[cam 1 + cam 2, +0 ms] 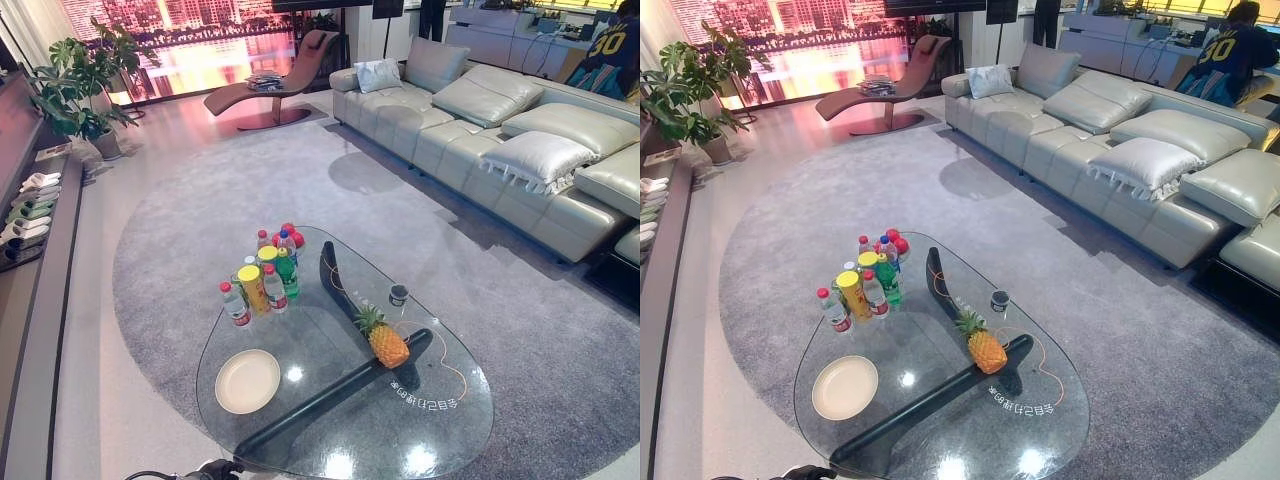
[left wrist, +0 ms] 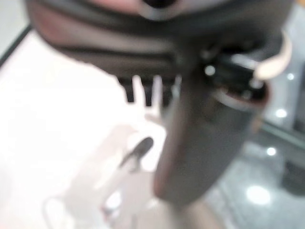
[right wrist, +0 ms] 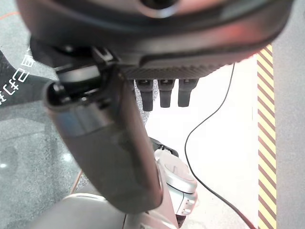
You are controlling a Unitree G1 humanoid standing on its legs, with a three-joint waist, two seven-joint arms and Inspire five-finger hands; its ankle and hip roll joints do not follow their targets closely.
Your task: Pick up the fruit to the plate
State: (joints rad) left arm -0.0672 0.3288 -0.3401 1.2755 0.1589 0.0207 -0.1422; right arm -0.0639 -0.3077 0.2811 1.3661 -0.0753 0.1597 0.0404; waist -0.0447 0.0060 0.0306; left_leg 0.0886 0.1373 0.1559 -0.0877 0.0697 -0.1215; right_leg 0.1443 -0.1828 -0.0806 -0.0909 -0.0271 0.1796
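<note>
**me:** Right hand [image 3: 114, 157] is hanging down by my side atm, fingers straight and relaxed, thumb out in front, holding nothing. Past it I can see floor w/ a yellow-striped strip [image 3: 265, 138] and the edge of the glass table. Left hand [image 2: 200, 143] looks the same: fingers [image 2: 143, 90] pointing straight down, nothing in it afaict, tho that wrist view is pretty blurry.

**other:** so task progress = zero?

**me:** Basically yeah. Pineapple [image 1: 385, 340] lies on its side on the glass table [image 1: 300, 340], over the dark base, right of centre. Plate [image 1: 247, 381] is bare, on the near left part of the table, well apart from the fruit. So grab, carry and set-down are all left imo.

**other:** anything in the way?

**me:** Bottle cluster [image 1: 262, 280] w/ a yellow can sits at the far left, plus some red things behind it, maybe more fruit, too small to tell. Small dark cup [image 1: 398, 294] just beyond the pineapple. Neither hand is over the table yet, so I'd guess step closer first, then reach w/ the right since the pineapple's on that side.
</note>
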